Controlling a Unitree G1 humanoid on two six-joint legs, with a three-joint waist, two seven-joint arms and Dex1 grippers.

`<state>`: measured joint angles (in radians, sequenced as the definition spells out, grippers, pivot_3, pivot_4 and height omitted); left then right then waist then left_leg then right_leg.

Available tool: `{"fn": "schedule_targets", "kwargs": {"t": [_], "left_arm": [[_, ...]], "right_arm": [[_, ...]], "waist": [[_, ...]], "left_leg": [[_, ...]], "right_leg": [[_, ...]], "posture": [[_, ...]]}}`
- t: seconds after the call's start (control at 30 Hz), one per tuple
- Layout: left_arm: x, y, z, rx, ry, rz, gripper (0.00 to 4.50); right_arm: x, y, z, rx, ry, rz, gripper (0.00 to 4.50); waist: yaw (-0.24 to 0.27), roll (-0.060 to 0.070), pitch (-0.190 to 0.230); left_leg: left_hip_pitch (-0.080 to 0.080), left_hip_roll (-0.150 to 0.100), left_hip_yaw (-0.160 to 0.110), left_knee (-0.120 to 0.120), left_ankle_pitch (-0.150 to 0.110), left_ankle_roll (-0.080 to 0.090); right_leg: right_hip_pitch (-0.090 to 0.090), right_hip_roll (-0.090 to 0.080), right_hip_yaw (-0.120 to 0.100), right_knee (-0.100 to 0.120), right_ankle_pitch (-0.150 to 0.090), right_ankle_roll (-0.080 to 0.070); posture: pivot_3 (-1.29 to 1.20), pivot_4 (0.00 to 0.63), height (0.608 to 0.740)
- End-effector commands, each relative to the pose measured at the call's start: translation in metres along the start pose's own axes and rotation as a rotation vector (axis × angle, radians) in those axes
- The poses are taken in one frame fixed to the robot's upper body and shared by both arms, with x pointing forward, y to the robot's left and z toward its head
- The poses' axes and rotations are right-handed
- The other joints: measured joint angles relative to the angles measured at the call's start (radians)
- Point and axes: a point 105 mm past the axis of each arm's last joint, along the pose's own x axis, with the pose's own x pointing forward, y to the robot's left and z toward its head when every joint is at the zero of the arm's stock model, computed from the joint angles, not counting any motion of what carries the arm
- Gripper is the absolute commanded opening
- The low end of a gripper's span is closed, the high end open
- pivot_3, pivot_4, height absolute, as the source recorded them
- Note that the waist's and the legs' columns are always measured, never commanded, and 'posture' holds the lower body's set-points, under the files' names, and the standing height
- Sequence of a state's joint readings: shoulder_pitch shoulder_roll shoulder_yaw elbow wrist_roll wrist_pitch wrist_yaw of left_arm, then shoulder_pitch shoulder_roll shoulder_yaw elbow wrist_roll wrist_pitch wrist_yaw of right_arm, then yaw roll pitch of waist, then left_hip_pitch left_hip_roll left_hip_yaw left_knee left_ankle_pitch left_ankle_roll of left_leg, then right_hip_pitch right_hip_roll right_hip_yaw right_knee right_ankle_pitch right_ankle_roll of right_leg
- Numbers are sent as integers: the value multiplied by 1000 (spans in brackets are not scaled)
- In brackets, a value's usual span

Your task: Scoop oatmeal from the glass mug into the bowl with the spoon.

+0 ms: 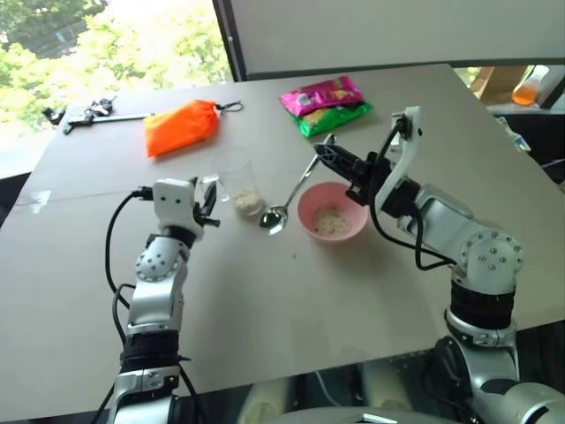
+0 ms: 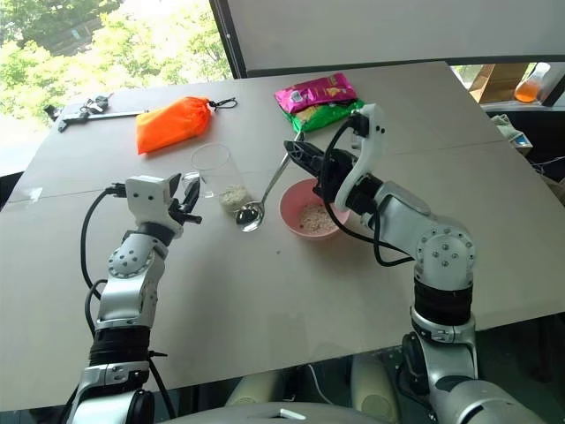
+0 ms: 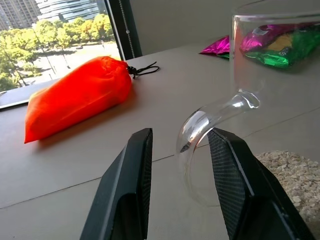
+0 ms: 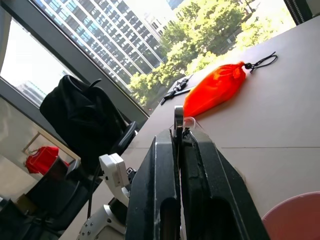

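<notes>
Black fingers (image 3: 131, 185) of the left gripper (image 3: 182, 165) straddle the glass mug's (image 1: 237, 187) handle, not yet clamped, probably to steady it. Mid-frame, the right gripper (image 1: 321, 152) pinches the spoon (image 1: 291, 193), head hanging between oatmeal (image 1: 248, 204) and pink bowl (image 1: 311, 201).

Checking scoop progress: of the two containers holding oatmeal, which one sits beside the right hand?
The pink bowl, with flakes inside, sits below the right hand; the clear glass mug stands by the left hand.

Head pair looking down over table (image 1: 265, 300), wrist cameras close, the right one tilted
</notes>
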<state>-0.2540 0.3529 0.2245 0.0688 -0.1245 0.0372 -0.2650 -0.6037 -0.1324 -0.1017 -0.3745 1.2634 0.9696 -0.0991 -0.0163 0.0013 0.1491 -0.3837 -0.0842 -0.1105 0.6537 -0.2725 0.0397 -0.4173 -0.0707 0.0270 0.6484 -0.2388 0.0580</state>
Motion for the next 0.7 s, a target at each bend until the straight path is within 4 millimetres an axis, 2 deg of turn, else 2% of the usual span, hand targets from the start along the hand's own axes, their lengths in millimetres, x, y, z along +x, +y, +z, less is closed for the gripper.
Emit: {"fn": "schedule_targets", "kwargs": {"t": [0.03,0.07,0.5,0.6,0.7], "left_arm": [[2,0,9,14,-37,-8,619],[2,0,9,17,-34,-7,125],[5,-2,9,21,-39,-11,125],[6,-3,11,23,-58,-14,125],[7,-8,15,28,-89,-38,125]], "right_arm": [[0,9,7,-14,-36,37,0],[0,9,7,-15,-35,37,0],[2,10,10,-35,-35,39,0],[3,11,18,-65,-50,42,0],[6,11,38,-140,-77,47,0]], "waist": [[0,0,0],[0,0,0],[1,0,0],[1,0,0],[1,0,0]], "left_leg": [[0,0,0,0,0,0],[0,0,0,0,0,0],[0,0,0,1,0,0],[0,0,0,1,0,0],[0,0,0,1,0,0]], "right_leg": [[0,0,0,0,0,0],[0,0,0,0,0,0],[0,0,0,2,0,0],[0,0,0,2,0,0],[0,0,0,2,0,0]], "posture": [[0,150,740],[0,150,740],[0,150,740],[0,150,740],[0,150,740]]}}
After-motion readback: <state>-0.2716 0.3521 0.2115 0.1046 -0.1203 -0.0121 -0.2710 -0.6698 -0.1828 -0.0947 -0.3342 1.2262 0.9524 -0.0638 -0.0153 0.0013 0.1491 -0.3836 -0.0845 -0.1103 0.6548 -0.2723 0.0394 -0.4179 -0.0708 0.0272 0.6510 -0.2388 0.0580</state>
